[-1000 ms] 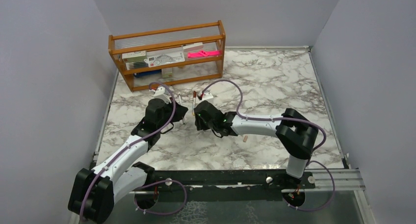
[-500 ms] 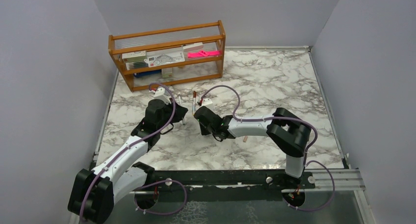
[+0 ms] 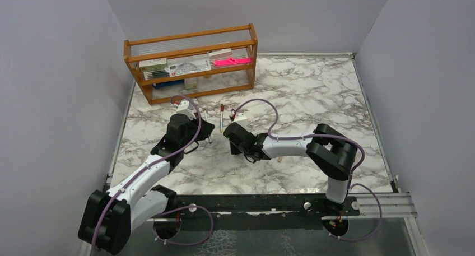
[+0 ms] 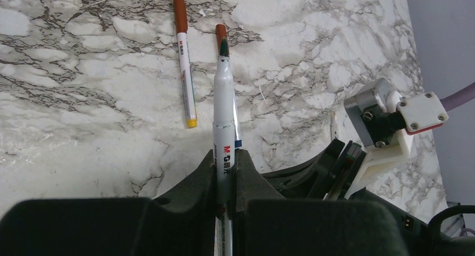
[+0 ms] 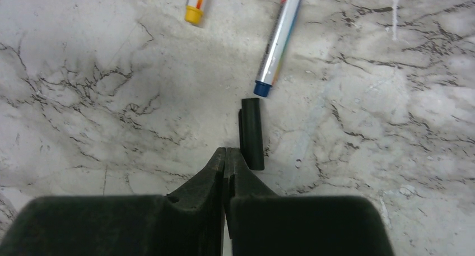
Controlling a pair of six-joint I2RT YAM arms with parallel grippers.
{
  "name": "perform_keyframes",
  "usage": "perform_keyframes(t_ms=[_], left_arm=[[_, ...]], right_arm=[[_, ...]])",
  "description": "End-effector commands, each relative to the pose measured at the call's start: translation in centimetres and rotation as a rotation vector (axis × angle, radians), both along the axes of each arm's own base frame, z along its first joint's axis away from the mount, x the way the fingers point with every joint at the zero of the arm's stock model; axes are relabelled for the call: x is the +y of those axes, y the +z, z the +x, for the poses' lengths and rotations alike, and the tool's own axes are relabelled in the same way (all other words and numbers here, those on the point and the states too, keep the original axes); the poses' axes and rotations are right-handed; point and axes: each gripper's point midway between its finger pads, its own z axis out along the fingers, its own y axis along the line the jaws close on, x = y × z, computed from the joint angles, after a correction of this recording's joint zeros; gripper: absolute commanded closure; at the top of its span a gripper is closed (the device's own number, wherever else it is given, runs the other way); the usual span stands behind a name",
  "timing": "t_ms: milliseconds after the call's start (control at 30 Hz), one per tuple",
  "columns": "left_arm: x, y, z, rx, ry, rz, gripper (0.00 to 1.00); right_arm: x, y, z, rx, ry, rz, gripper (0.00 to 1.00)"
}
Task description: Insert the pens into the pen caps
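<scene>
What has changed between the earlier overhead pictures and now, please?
The right end effector has shut and shifted slightly toward the near edge, its elbow swinging left; the short black cylindrical cap lies just beside its fingertips, not between them. Unchanged: the left end effector stays clamped on the white marker pen; the wooden rack has not moved.

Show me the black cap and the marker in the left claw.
black cap (image 5: 252, 134): right wrist view, middle of its side.
marker (image 4: 224, 111): left wrist view, white barrel above the label.
</scene>
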Motion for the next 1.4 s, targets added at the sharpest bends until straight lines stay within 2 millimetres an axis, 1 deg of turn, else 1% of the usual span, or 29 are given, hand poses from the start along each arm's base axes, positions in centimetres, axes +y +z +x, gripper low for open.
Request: perform_keyframes(t_ms=[0,133,300,433,533,600,667,733,767,833,867,900,933,967,1000,1033,1067,1133,1167,1200,1267,1367], left_arm=[[-0.4,0.7,0.0,-0.045,-0.02,-0.037,1.0],[-0.4,0.7,0.1,-0.049,-0.019,-0.038,1.0],[-0.5,0.3,0.0,-0.041,-0.023,-0.045,1.0],[-0.4,0.4,0.0,-0.043,-0.019,-0.039,1.0],[-0.3,0.3,0.0,-0.045,-0.016,-0.031,1.0],[-0.3,0.1,0.0,-0.04,-0.015,-0.028,1.0],[-0.3,-0.1,0.0,-0.035,-0.016,-0.028,1.0],[-0.4,-0.1,0.0,-0.035,-0.019,-0.031,1.0],[-0.3,-0.1,0.0,-0.035,-0.018,-0.03,1.0],[-0.2,-0.1,0.0,-0.036,-0.011,-0.029,1.0],[-0.2,-0.1,0.1,-0.035,-0.005,-0.03,1.0],[-0.1,-0.2,0.1,-0.033,0.0,-0.031,1.0],[-0.1,-0.4,0.1,-0.028,0.005,-0.031,1.0],[0.0,-0.4,0.1,-0.026,0.008,-0.033,1.0],[0.0,-0.6,0.1,-0.022,0.01,-0.033,1.0],[0.0,-0.6,0.1,-0.021,0.011,-0.036,1.0],[-0.1,-0.6,0.1,-0.018,0.011,-0.036,1.0],[0.0,-0.7,0.0,-0.016,0.01,-0.035,1.0],[0.0,-0.7,0.0,-0.013,0.011,-0.035,1.0],[0.1,-0.6,0.0,-0.015,0.014,-0.033,1.0],[0.3,-0.7,-0.2,-0.017,0.018,-0.026,1.0],[0.5,-0.9,-0.3,-0.015,0.027,-0.022,1.0]], right_arm=[[-4.3,-1.5,-0.3,0.017,-0.067,-0.091,0.98],[-5.7,-1.7,0.1,0.025,-0.092,-0.079,0.98],[-6.2,-1.5,1.9,0.022,-0.108,-0.067,0.98],[-5.9,-0.9,4.1,0.001,-0.102,-0.051,0.98],[-5.3,-0.6,5.3,-0.012,-0.094,-0.05,0.98],[-4.7,-0.3,5.6,-0.017,-0.084,-0.038,0.98],[-4.7,-0.1,5.7,-0.018,-0.102,-0.027,0.99],[-5.1,1.0,5.7,-0.031,-0.136,0.008,0.97],[-5.1,1.5,5.5,-0.036,-0.147,0.026,0.9],[-5.0,2.6,5.2,-0.07,-0.16,0.048,0.65],[-4.9,3.1,5.0,-0.098,-0.171,0.032,0.55],[-5.0,3.5,4.9,-0.129,-0.204,0.006,0.48],[-5.0,3.7,4.7,-0.141,-0.241,-0.011,0.4],[-4.7,3.7,4.4,-0.138,-0.265,-0.024,0.29],[-4.5,3.5,4.4,-0.131,-0.284,-0.038,0.21],[-4.4,3.1,4.2,-0.115,-0.319,-0.047,0.17],[-4.2,2.6,4.1,-0.097,-0.349,-0.055,0.17],[-4.3,1.8,4.0,-0.065,-0.421,-0.064,0.2],[-4.9,1.2,3.7,-0.048,-0.457,-0.09,0.22],[-4.9,1.0,3.6,-0.038,-0.488,-0.092,0.23],[-5.1,0.5,3.6,-0.026,-0.537,-0.113,0.22],[-5.3,0.2,3.5,-0.027,-0.554,-0.151,0.22]])
